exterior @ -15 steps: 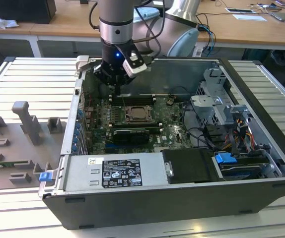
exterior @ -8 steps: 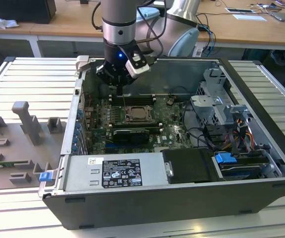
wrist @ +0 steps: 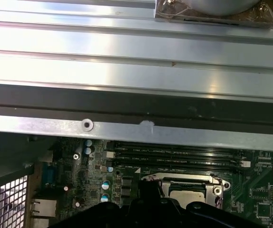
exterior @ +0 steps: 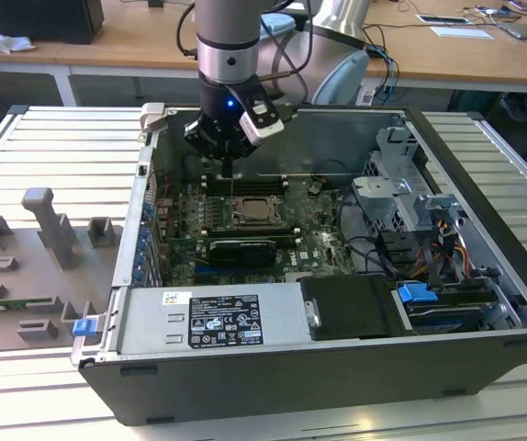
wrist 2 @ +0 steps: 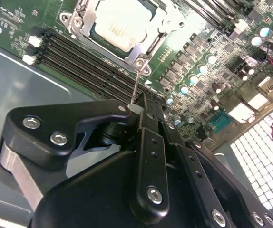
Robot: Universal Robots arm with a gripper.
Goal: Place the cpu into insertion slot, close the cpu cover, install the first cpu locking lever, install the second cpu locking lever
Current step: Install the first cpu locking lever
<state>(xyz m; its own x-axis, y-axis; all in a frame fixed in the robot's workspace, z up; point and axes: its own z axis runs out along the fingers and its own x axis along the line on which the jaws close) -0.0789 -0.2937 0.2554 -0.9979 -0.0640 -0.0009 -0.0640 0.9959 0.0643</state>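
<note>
A ribbed metal tabletop [exterior: 52,147] carries an open computer case [exterior: 273,386] lying on its side, with grey plastic blocks [exterior: 52,230] standing on the tabletop at the exterior view's left. The arm [exterior: 229,46] reaches down into the case from above. Along the case's near wall sits the power supply box [exterior: 218,322], and a drive cage [exterior: 397,184] with loose cables fills the exterior view's right. Between them lies the green circuit board [exterior: 319,230].

The hand [exterior: 229,158] hangs just above the socket [exterior: 241,220] near the middle of the board. A long black card [exterior: 242,250] lies just beside the socket on its near side.

In the second wrist view the hand [wrist 2: 139,107] has its fingers together, shut on nothing, beside the tip of a thin wire lever [wrist 2: 136,80] that rises from the socket's corner. Past it, the chip [wrist 2: 120,23] sits in the socket with the cover [wrist 2: 151,42] lying flat around its edges. Black memory slots [wrist 2: 89,61] run between the socket and the hand, and a row of small round capacitors [wrist 2: 193,78] stands on the other side.

In the first wrist view the case's metal rail [wrist: 127,128] crosses above the board, and a perforated grille [wrist: 3,199] shows at the case's back.
</note>
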